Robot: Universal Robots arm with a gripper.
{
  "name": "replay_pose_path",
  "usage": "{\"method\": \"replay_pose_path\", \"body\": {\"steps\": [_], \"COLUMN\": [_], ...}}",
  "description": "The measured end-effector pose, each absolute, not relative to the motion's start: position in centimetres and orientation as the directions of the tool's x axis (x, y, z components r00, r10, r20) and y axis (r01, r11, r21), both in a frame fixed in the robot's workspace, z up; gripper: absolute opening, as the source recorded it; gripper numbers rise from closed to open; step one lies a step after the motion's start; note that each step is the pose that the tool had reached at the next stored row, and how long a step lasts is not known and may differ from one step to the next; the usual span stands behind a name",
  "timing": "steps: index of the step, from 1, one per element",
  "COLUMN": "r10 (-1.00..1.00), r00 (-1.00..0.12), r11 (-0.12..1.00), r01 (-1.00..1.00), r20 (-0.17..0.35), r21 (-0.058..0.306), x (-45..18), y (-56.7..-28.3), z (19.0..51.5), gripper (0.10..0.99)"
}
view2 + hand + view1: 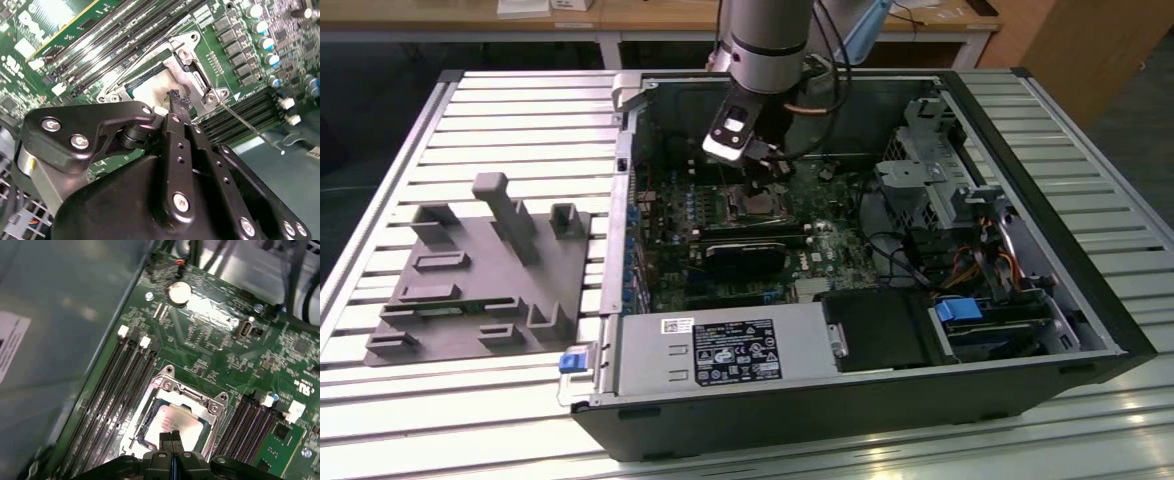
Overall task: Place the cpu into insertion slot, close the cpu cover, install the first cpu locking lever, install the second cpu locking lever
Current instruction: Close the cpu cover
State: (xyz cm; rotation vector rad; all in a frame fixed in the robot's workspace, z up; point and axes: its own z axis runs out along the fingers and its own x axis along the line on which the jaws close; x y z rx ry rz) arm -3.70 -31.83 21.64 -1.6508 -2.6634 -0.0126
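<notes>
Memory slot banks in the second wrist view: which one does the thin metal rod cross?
The bank beside the bare case panel: the rod lies over its slots. The other bank, across the cpu, has none.

Table point(507, 110): silvery slatted metal top, ribs running across between exterior view's left and right. Bright glare on slats along near edge. Beyond far edge: wooden desk point(667, 15), light-brown top, white legs point(606, 48), white papers point(520, 8) lying on it. Wooden panel point(1087, 45) off far corner at exterior view's right. Dark floor point(354, 110) past side edges.
</notes>
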Motion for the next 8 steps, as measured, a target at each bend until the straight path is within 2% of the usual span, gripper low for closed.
{"method": "replay_pose_path", "body": {"steps": [8], "r10": [0.835], "r00": [-0.550], "r11": [0.550], "r01": [0.835], "r20": [0.009], "r21": [0.001], "x": [-3.70], "y": [-31.83], "z": [21.64], "gripper": [0.102]}}
